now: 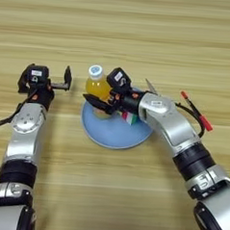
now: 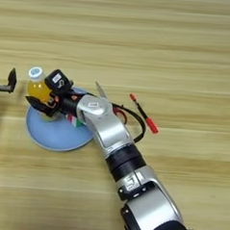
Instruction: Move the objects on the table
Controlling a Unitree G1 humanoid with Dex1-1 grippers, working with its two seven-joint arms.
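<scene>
We are noting: right gripper [image 1: 104, 98] clasping orange-drink bottle [image 1: 96, 85] over blue plate [image 1: 111, 131]; left gripper [image 1: 56, 82] idling, jaws wide

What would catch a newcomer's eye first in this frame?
The right gripper reaches over the blue plate at the table's centre, its fingers around the orange-drink bottle; the multicoloured puzzle cube peeks out from under the arm. To the right lies the thin red pen. The left gripper hovers open just left of the plate.
</scene>
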